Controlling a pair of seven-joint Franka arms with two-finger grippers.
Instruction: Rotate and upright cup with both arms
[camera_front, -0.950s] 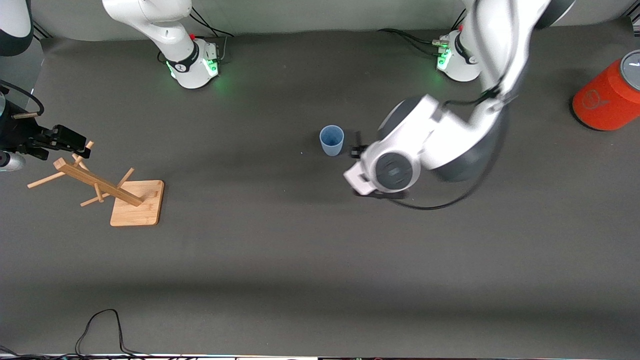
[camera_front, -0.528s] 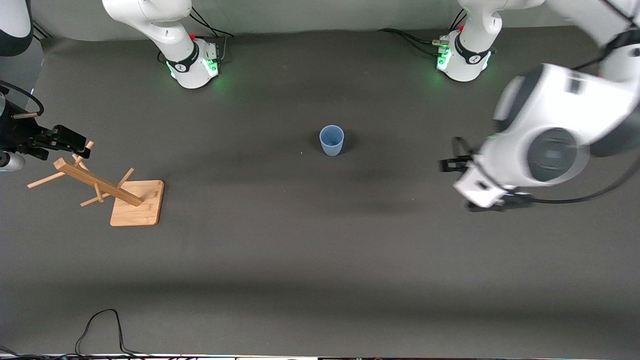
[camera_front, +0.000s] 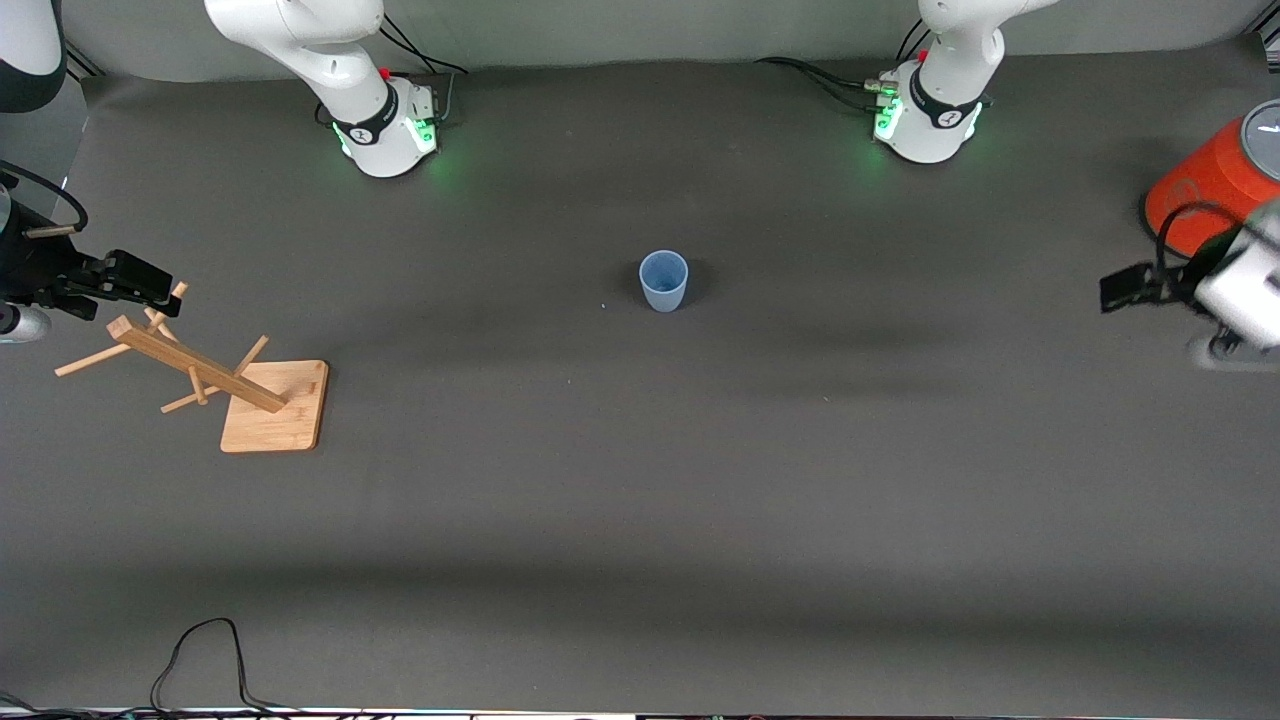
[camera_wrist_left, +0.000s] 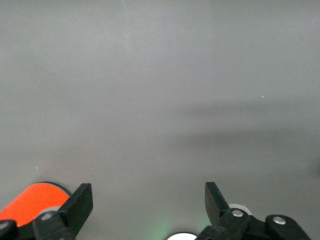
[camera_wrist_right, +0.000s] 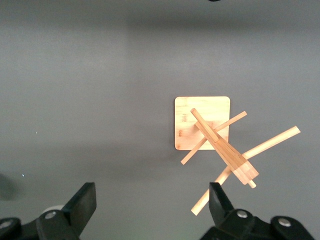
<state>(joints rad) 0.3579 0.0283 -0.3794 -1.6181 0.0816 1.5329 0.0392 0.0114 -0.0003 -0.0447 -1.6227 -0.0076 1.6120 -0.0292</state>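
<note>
cup (camera_front: 663, 281): small, pale blue, plain, no handle, slightly tapered; upright, mouth up, mid-desk (camera_front: 640, 500), free of both arms. left end effector (camera_front: 1125, 288) has swung away from beside the cup to the left arm's end of the desk, near the orange can (camera_front: 1205, 195); fingers apart, empty. right end effector (camera_wrist_right: 150, 207) waits over the wooden rack (camera_front: 205, 375), fingers apart, unmoved. cup unmoved.

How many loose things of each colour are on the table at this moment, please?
Pale blue: 1, the cup, upright.
Orange: 1, the can, grey-lidded.
Wood: 1, the peg rack.
Total: 3.
</note>
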